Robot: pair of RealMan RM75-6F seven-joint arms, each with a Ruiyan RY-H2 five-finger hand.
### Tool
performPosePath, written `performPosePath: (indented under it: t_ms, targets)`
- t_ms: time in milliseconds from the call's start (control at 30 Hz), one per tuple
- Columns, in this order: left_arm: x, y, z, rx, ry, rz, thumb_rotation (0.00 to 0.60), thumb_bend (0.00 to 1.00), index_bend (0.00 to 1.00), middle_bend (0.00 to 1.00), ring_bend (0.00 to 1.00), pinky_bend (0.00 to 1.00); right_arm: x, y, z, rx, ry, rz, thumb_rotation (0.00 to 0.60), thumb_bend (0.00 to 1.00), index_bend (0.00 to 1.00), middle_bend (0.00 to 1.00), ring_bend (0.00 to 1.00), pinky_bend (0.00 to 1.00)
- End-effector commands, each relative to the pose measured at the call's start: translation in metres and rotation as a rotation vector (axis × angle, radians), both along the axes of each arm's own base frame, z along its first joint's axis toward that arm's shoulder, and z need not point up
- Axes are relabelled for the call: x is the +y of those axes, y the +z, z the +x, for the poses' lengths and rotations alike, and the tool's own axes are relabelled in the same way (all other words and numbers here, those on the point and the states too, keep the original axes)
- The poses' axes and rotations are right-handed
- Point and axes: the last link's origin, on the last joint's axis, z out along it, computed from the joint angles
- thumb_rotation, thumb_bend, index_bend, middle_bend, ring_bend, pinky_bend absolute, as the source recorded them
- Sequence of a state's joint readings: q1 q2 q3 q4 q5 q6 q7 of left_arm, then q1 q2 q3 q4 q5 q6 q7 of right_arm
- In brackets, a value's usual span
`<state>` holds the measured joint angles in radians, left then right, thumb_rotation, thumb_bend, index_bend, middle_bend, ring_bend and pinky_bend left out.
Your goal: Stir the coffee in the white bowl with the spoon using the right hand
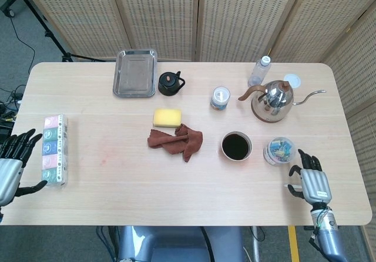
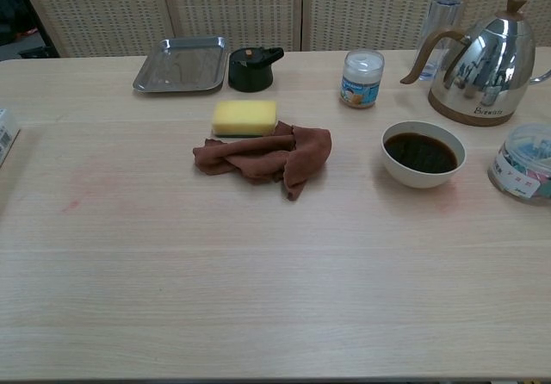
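- The left hand [image 1: 10, 167] hangs off the table's left edge, fingers spread, holding nothing.
- Just beside it lies a long pack of pastel tissue packets [image 1: 54, 150]; its print is too small to read.
- The pale wood-grain table [image 2: 258, 289] stands before woven cane screen panels [image 1: 158, 15], with grey floor and a black stand's legs at the far left.
- Along the back sit a rectangular steel tray [image 1: 135, 73] and a small black teapot [image 1: 170, 84].
- A yellow sponge [image 2: 245, 117] touches a crumpled brown cloth [image 2: 267, 156].
- A small white-lidded jar [image 2: 362, 78] bears a blue label that cannot be read.
- The white bowl of dark coffee [image 2: 423, 153] stands right of the cloth, in front of the steel gooseneck kettle [image 2: 478, 65] and clear water bottle [image 2: 441, 14].
- A clear round tub of coloured packets [image 1: 279, 151] is just right of the bowl.
- The right hand [image 1: 311, 182] hovers over the table's near right part, fingers apart; it covers the spoon, of which only a white tip shows at its left, so its axis and any grip cannot be told.
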<state>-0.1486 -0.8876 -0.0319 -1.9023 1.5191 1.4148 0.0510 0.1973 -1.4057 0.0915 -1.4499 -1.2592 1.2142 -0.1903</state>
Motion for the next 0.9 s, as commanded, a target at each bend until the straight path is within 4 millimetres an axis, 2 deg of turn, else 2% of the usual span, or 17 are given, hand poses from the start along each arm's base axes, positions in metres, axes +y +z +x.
performPosePath:
  t_ms: [33, 433, 900]
  targets:
    - [0.000, -0.001, 0.000, 0.000, 0.000, -0.003, 0.600, 0.06, 0.00, 0.00, 0.00, 0.00, 0.001, -0.004, -0.001, 0.007, 0.007, 0.006, 0.600, 0.31, 0.48, 0.00, 0.00, 0.00]
    - [0.000, 0.000, -0.001, -0.002, 0.005, -0.006, 0.600, 0.06, 0.00, 0.00, 0.00, 0.00, 0.002, -0.019, -0.018, 0.042, -0.026, 0.042, 0.600, 0.34, 0.48, 0.00, 0.00, 0.00]
    - [0.000, -0.002, 0.000, 0.001, 0.007, -0.013, 0.600, 0.06, 0.00, 0.00, 0.00, 0.00, -0.001, -0.017, -0.025, 0.044, -0.047, 0.007, 0.600, 0.34, 0.48, 0.00, 0.00, 0.00]
